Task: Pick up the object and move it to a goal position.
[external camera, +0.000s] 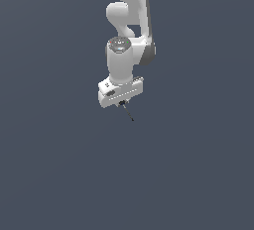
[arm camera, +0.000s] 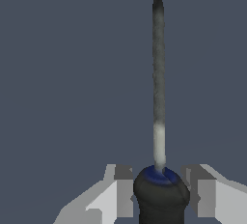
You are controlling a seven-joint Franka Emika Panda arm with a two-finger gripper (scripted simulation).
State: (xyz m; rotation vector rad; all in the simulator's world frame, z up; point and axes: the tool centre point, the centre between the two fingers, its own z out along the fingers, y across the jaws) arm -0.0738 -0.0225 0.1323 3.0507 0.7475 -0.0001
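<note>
The object [external camera: 128, 113] is a thin dark sliver sticking out from under the white hand in the exterior view, slanting down toward that view's right. The wrist view shows it closer: a long grey shaft [arm camera: 158, 73] with a dark pointed tip, a blue collar and a rounded black handle [arm camera: 161, 196]. My gripper [external camera: 121, 103] is shut on that handle, with one pale finger [arm camera: 120, 189] pressed to each side of it [arm camera: 202, 189]. The shaft points straight away from the hand.
Only a flat, plain dark grey-blue surface [external camera: 59, 164] shows around the hand in both views. The white arm [external camera: 126, 11] rises toward the top of the exterior view. No goal marker is visible.
</note>
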